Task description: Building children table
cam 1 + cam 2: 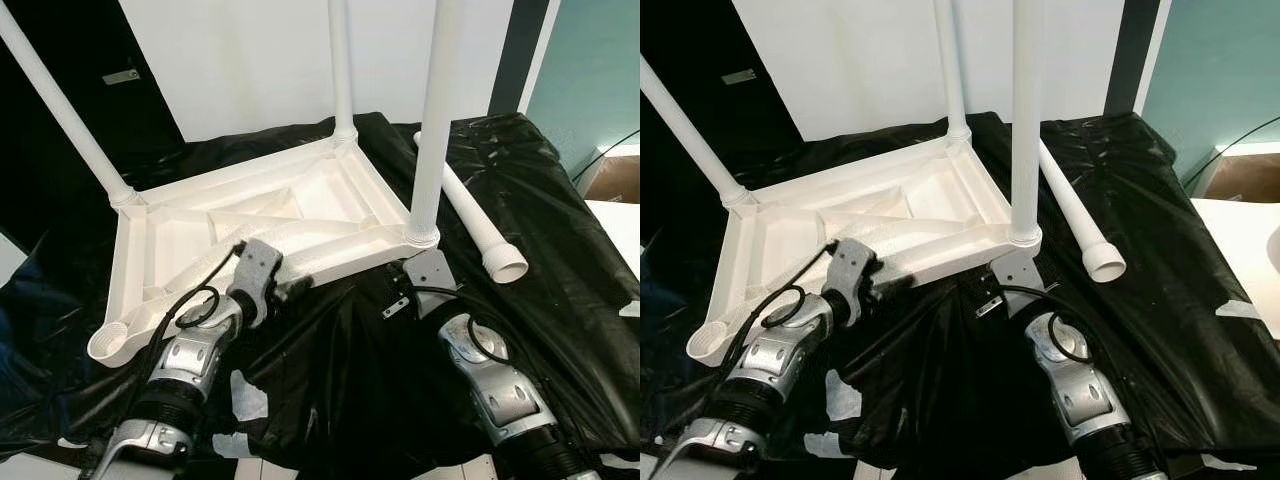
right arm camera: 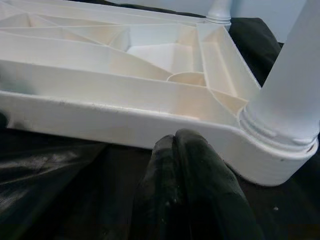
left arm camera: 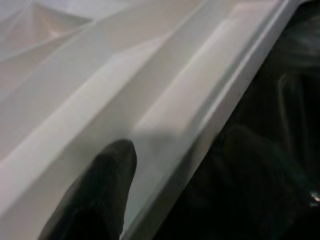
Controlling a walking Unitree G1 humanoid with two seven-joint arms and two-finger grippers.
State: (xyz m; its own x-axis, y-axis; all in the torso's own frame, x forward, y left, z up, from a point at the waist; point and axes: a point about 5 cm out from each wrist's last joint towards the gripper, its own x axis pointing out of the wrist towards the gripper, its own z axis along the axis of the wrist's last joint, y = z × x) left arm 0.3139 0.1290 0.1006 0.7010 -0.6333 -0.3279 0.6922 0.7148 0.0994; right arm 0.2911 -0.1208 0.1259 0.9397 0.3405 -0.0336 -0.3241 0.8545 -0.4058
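Note:
A white plastic table top point(image 1: 190, 235) lies upside down on a black sheet point(image 1: 560, 300). Three white legs stand in its corners: far left point(image 1: 70, 120), far right point(image 1: 341, 70), near right point(image 1: 432, 130). The near left corner socket point(image 1: 108, 345) holds nothing. A loose leg point(image 1: 470, 215) lies on the sheet to the right. My left gripper point(image 1: 297, 288) is open at the top's near rim, with one finger point(image 3: 100, 195) on the white plastic and the other point(image 3: 260, 170) outside the edge. My right gripper point(image 2: 175, 142) is shut, its tips against the rim beside the near right leg.
A white wall stands behind, with a dark door point(image 1: 120, 90) on the left and a teal wall point(image 1: 590, 70) on the right. A cardboard box point(image 1: 615, 180) and a white surface point(image 1: 615, 235) are at the right. White scraps point(image 1: 245, 395) lie near my left arm.

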